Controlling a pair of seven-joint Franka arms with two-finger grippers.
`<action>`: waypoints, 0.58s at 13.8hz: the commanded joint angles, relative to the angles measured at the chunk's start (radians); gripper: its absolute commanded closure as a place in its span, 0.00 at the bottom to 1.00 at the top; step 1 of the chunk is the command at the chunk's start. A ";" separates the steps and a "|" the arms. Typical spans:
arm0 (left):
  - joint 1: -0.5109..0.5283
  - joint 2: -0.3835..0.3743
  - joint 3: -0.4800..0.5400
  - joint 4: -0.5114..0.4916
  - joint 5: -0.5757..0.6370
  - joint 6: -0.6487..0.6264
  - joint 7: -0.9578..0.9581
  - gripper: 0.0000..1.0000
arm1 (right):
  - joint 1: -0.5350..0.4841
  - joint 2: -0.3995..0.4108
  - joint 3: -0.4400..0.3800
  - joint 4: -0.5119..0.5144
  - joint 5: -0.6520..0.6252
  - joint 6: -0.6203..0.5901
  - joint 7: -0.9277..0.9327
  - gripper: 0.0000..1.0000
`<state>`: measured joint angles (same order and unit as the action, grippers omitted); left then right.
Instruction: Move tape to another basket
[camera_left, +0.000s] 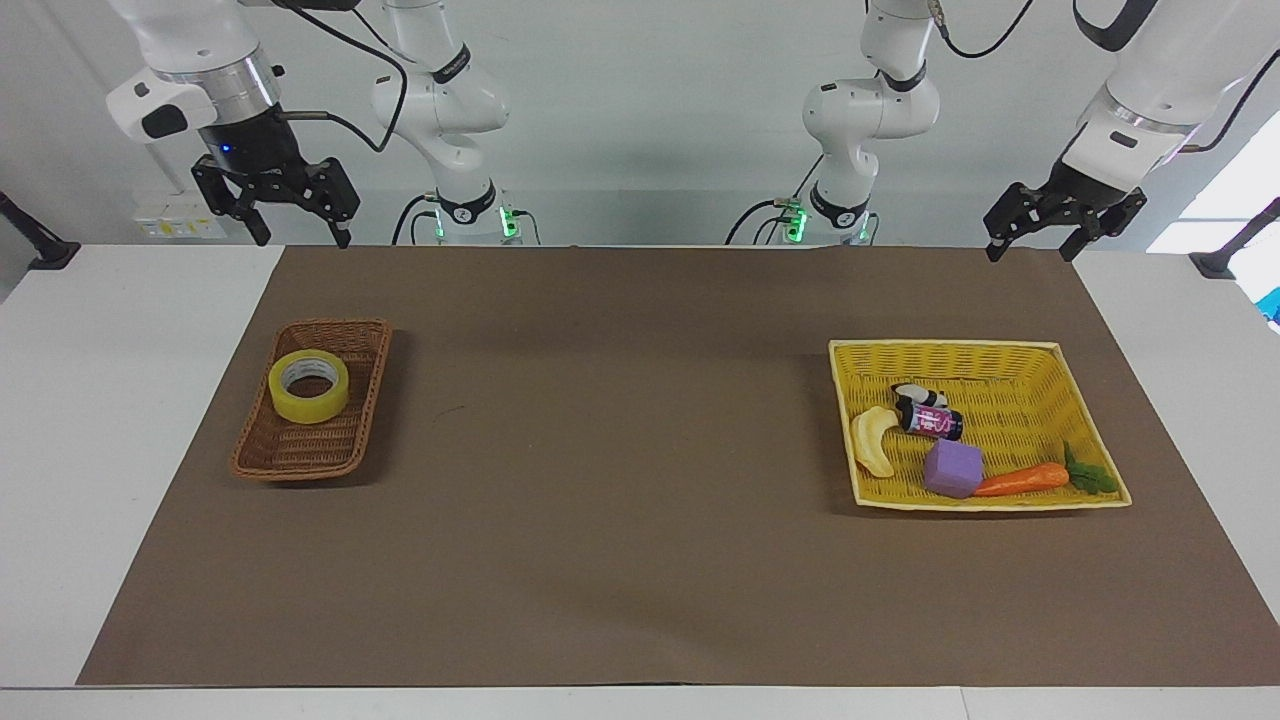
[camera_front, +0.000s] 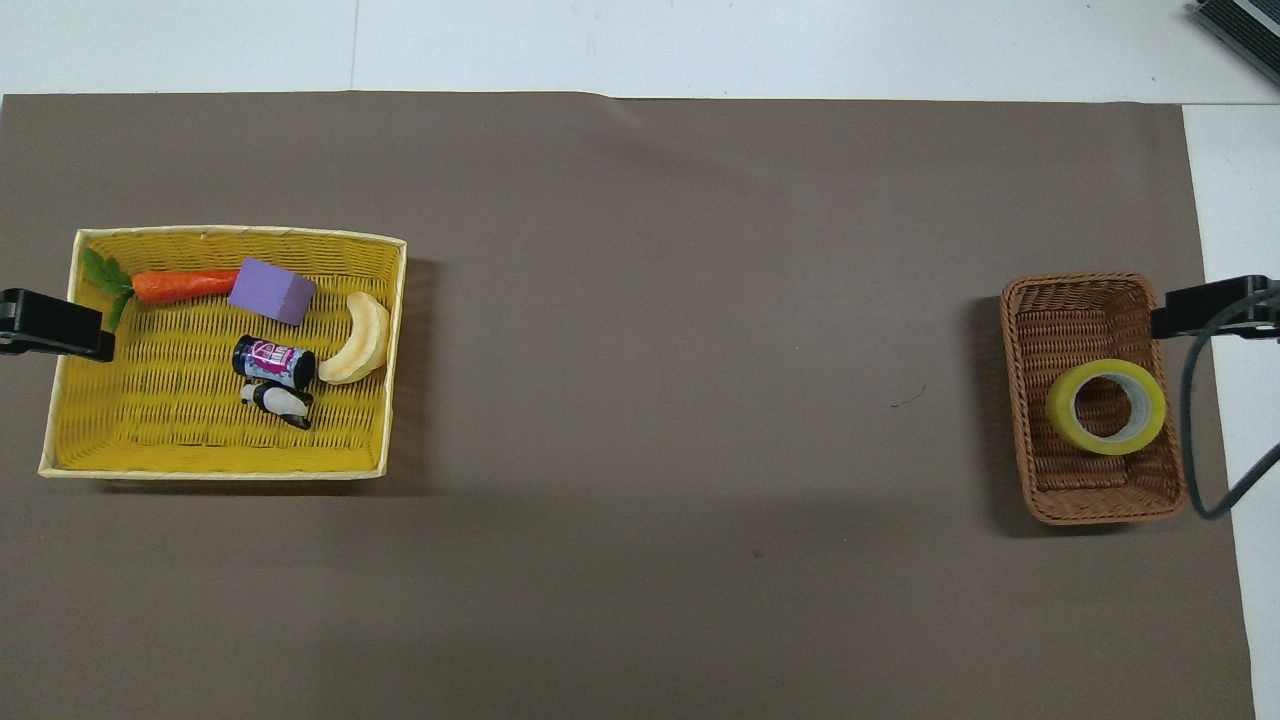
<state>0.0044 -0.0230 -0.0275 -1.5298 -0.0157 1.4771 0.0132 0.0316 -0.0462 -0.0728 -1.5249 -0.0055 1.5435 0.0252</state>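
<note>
Up at the robots' end, find the right pincer (camera_left: 300, 236) hung high above the right arm's end of the desk (camera_left: 620, 450), jaws spread wide, holding nothing, pointed straight down from a near-upright wrist. Find the left pincer (camera_left: 1035, 246) likewise raised at the left arm's end, also wide and empty, waiting over the mat's edge, tilted a little inward. Farther out and well below the right pincer, meet the basket (camera_left: 300, 465), narrow and dark brown, long axis running away from the robots. Inside it, see the tape (camera_left: 300, 408) lying flat, hole upward, about mid-basket and a touch toward the robots' end, up against the rim on one long side. Being round, offers no long axis of its own and so asks for no particular wrist turn. Lies down and outward from the right pincer, plainly the nearer of the two, and well apart from the left one. Toward the left arm's end, note the wide yellow basket (camera_left: 1000, 345) with its toys, no tape among them. Judging by that, looks like the placing is done, with no grasp left to make.
</note>
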 joint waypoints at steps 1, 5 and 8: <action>-0.015 -0.006 0.015 0.005 -0.004 -0.017 0.011 0.00 | -0.010 -0.009 -0.008 0.011 -0.008 -0.045 -0.080 0.00; -0.015 -0.006 0.015 0.003 -0.004 -0.017 0.011 0.00 | -0.009 -0.029 -0.005 0.034 -0.004 -0.076 -0.090 0.00; -0.015 -0.006 0.015 0.003 -0.004 -0.017 0.011 0.00 | -0.007 -0.035 -0.002 0.000 -0.004 -0.057 -0.093 0.00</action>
<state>0.0044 -0.0230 -0.0275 -1.5298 -0.0157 1.4771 0.0132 0.0324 -0.0683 -0.0834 -1.4935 -0.0057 1.4637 -0.0452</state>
